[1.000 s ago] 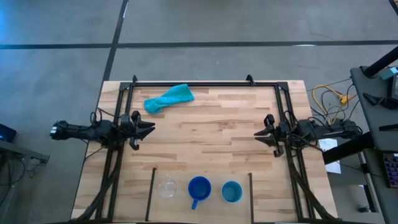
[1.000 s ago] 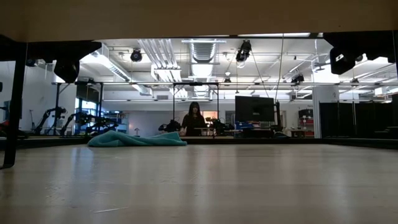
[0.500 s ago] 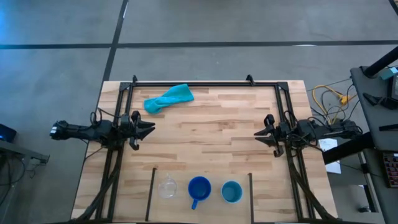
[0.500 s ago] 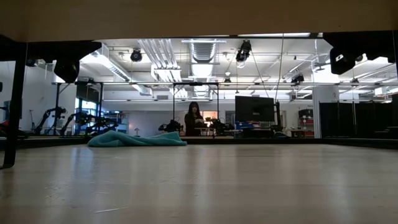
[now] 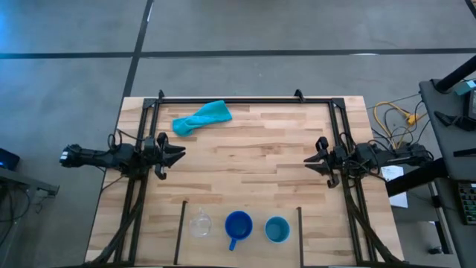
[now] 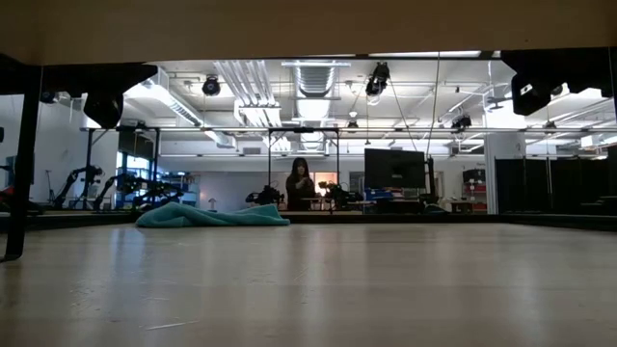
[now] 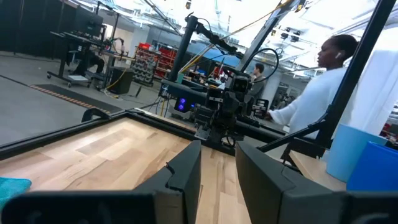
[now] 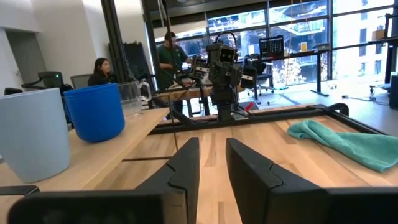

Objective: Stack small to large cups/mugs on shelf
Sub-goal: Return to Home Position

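On the shelf (image 5: 216, 249), at the middle of the table's (image 5: 260, 149) long edge lowest in the high view, three upright vessels stand apart in a row: clear cup (image 5: 200, 224) leftmost, dark blue mug (image 5: 238, 224) central with its handle toward that edge, light blue cup (image 5: 277, 229) rightmost.

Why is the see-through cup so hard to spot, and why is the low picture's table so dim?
High view: the clear cup lets the pale shelf show through; only its rim glints. Low view: bright ceiling lights behind leave the table dimmer.
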Robot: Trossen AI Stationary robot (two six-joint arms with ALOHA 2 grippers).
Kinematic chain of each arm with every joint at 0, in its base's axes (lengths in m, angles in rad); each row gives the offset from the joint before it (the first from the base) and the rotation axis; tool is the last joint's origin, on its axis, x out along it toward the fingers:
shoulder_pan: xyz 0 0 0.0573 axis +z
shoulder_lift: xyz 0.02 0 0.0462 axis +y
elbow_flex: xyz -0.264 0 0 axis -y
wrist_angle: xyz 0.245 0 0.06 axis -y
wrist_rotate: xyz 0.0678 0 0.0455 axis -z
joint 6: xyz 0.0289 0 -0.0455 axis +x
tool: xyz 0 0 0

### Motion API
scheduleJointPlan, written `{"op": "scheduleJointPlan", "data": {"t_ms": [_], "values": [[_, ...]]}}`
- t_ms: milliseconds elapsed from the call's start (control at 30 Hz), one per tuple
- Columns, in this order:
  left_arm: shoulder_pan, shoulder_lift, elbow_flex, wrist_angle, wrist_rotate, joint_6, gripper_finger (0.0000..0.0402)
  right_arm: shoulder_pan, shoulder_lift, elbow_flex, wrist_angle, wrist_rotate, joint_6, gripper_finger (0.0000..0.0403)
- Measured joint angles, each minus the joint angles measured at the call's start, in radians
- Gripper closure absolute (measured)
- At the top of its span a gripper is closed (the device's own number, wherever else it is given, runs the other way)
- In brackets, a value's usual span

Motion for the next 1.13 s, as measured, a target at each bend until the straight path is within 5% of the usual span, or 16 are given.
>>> {"op": "scheduleJointPlan", "data": {"t_ms": [1133], "values": [[0.0,0.0,0.0,0.0,0.0,0.0,0.0315,0.0,0.0,0.0,0.0,0.0,0.0,0.0332]]}}
